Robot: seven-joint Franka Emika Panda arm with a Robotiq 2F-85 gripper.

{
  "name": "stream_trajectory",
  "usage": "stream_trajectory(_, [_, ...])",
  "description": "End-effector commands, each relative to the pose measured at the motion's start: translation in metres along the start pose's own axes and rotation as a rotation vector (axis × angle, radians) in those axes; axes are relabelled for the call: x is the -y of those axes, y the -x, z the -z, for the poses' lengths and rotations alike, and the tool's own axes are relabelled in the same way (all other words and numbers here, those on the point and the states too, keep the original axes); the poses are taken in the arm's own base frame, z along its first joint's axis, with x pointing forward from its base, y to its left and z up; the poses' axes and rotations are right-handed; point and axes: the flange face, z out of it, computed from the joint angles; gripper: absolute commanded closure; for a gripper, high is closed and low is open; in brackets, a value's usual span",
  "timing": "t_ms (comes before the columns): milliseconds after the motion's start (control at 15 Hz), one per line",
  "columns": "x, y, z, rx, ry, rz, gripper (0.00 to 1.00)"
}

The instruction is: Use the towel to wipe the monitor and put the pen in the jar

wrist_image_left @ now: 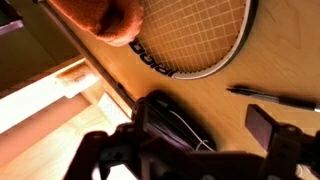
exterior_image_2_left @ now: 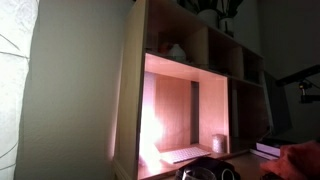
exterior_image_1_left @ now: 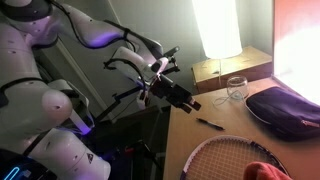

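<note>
A black pen (exterior_image_1_left: 208, 124) lies on the wooden desk (exterior_image_1_left: 215, 140); it also shows in the wrist view (wrist_image_left: 272, 98). A clear glass jar (exterior_image_1_left: 236, 88) stands at the back of the desk, below the bright lamp (exterior_image_1_left: 218, 25). An orange towel (exterior_image_1_left: 262, 172) lies at the desk's front by the racket, and shows in the wrist view (wrist_image_left: 100, 18) and in an exterior view (exterior_image_2_left: 300, 160). My gripper (exterior_image_1_left: 182, 98) hovers above the desk's left part, short of the pen. In the wrist view my gripper (wrist_image_left: 205, 135) is open and empty.
A tennis racket (exterior_image_1_left: 232, 158) lies at the front of the desk, its head in the wrist view (wrist_image_left: 200, 40). A dark purple bag (exterior_image_1_left: 285, 108) lies at the right. A dark object with a white line (wrist_image_left: 175, 125) shows between my fingers. A wooden shelf unit (exterior_image_2_left: 190, 90) stands nearby.
</note>
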Motion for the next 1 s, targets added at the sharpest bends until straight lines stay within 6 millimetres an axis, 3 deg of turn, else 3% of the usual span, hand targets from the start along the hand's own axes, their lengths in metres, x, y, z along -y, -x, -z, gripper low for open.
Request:
stream_trajectory(0, [-0.009, -0.014, 0.01, -0.02, -0.14, -0.103, 0.0])
stream_trajectory(467, [-0.003, -0.026, 0.02, -0.021, -0.277, -0.361, 0.0])
stream_trajectory(933, [0.003, -0.05, 0.021, -0.063, -0.227, -0.337, 0.0])
